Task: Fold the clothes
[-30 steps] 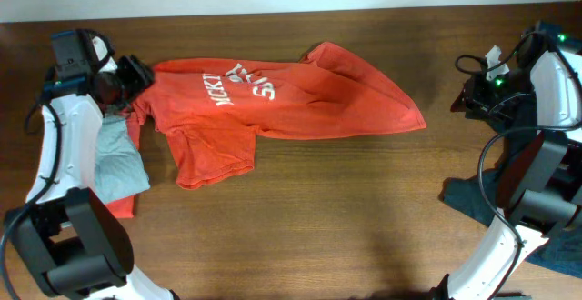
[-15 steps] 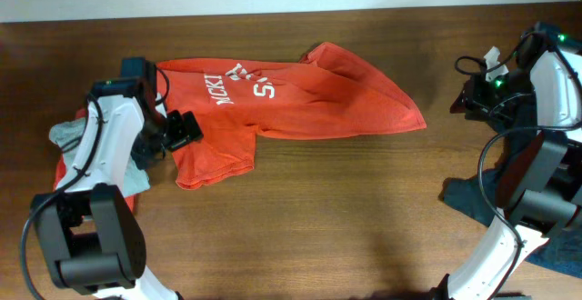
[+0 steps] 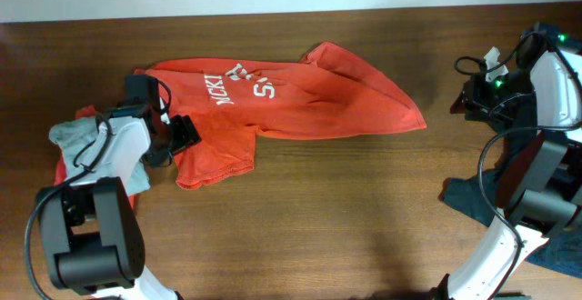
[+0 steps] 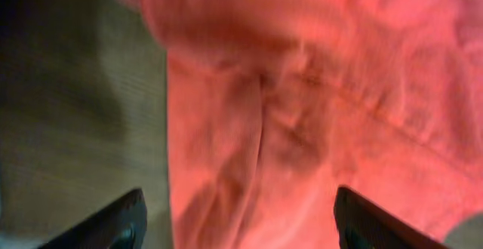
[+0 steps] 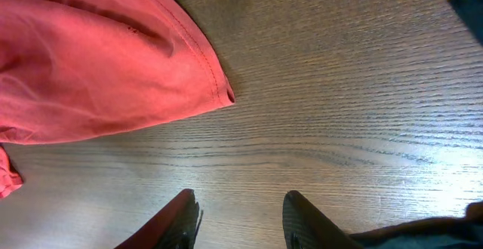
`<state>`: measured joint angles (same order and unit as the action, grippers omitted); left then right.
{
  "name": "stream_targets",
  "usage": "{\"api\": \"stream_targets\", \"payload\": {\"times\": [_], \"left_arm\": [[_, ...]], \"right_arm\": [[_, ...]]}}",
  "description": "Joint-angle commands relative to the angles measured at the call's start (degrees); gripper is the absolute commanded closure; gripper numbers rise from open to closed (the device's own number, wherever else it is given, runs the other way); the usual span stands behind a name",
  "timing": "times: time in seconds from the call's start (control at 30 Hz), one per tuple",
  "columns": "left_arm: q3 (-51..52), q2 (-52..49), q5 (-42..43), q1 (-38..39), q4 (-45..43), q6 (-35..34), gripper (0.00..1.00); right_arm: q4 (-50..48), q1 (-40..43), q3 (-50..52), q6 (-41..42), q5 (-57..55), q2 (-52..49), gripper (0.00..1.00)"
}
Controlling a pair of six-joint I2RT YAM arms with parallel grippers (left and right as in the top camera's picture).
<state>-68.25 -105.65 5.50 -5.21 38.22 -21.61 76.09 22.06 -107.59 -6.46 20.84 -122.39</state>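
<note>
Lying flat on the table [image 3: 318, 218] is the orange T-shirt [image 3: 309, 95], spread left to right across the upper middle. Its white lettering [image 3: 238, 82] faces up near the left end. One portion hangs toward the near edge at lower left, and the right end tapers to a corner.

Left gripper [image 3: 182, 133]: positioned at the shirt's left edge, just below the lettering. The left wrist view shows both fingers [image 4: 113, 222] set wide apart, with orange cloth filling the frame beneath them and bare wood to the left. That view is blurred. The jaws are spread and nothing is clamped.

Right gripper [image 5: 240, 230]: positioned over bare wood, clear of the shirt's right corner, with the hem visible at upper left in its wrist view. The jaws stand parted and hold nothing.

Other garments: a grey one [image 3: 82, 136] lies crumpled under the left arm on top of a red one [image 3: 62, 168]. A dark navy one [image 3: 466, 200] lies at the right, near that arm's base.
</note>
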Motion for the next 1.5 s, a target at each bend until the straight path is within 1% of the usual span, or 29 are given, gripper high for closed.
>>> {"api": "stream_targets", "payload": {"times": [0.0,0.23,0.33,0.43,0.57,0.6,0.67,0.7,0.73,0.87,0.9,0.93,1.07,1.2,1.23,1.33,1.4,1.47], "left_arm": [[2.1,0.5,-0.4,0.1,-4.2,0.7,0.21],[2.8,0.3,-4.9,0.2,-9.1,0.7,0.21],[2.8,0.2,-6.8,0.2,-9.2,0.7,0.21],[2.8,-1.0,-6.5,0.3,-10.4,0.7,0.21],[2.8,-4.2,-3.7,0.4,-11.5,0.7,0.23],[2.8,-5.0,-3.6,0.4,-12.0,0.7,0.27],[2.8,-6.7,-3.1,0.3,-13.0,0.7,0.41],[2.8,-7.6,-2.2,0.3,-13.0,0.7,0.52],[2.8,-7.8,-1.6,0.3,-12.7,0.7,0.66],[2.8,-7.9,-1.6,0.3,-12.4,0.7,0.91],[2.8,-7.9,-1.6,0.3,-12.1,0.7,0.96],[2.8,-7.9,-1.6,0.3,-11.6,0.7,0.99],[2.7,-7.6,-1.7,0.2,-9.0,0.7,1.00],[1.7,-4.5,-1.6,0.1,-4.9,0.7,1.00],[1.4,-1.7,-1.6,0.1,-3.3,0.8,1.00],[1.4,3.3,-1.7,0.1,-1.8,2.0,1.00],[1.4,8.7,-1.9,0.1,-0.6,2.0,1.00],[1.4,11.4,-1.8,0.1,-0.3,2.0,1.00]], "right_arm": [[0.2,-0.3,-0.7,-0.6,-0.5,1.5,0.58],[0.2,-0.4,-0.7,-0.6,-0.5,1.5,0.58],[0.2,-0.4,-0.7,-0.6,-0.5,1.5,0.58],[0.2,-0.4,-0.7,-0.6,-0.5,1.5,0.58],[0.2,-0.3,-0.7,-0.6,-0.5,1.5,0.58],[0.2,-0.3,-0.7,-0.6,-0.5,1.5,0.58],[0.2,-0.3,-0.7,-0.6,-0.5,1.5,0.58],[0.2,-0.3,-0.7,-0.6,-0.5,1.5,0.58],[0.2,-0.3,-0.7,-0.6,-0.5,1.5,0.58],[0.2,-0.3,-0.7,-0.6,-0.5,1.5,0.58],[0.2,-0.3,-0.7,-0.6,-0.5,1.5,0.58],[0.2,-0.3,-0.7,-0.6,-0.5,1.5,0.58],[0.2,-0.3,-0.7,-0.6,-0.5,1.5,0.58],[0.2,-0.4,-0.7,-0.6,-0.5,1.5,0.57],[0.2,-0.4,-0.7,-0.6,-0.5,1.4,0.54],[0.1,-1.0,-0.4,-0.6,-0.5,1.0,0.52],[-0.4,-2.6,1.3,-1.3,-0.5,1.0,0.46],[-0.5,-3.8,3.1,-2.4,-0.5,1.0,0.44]]}}
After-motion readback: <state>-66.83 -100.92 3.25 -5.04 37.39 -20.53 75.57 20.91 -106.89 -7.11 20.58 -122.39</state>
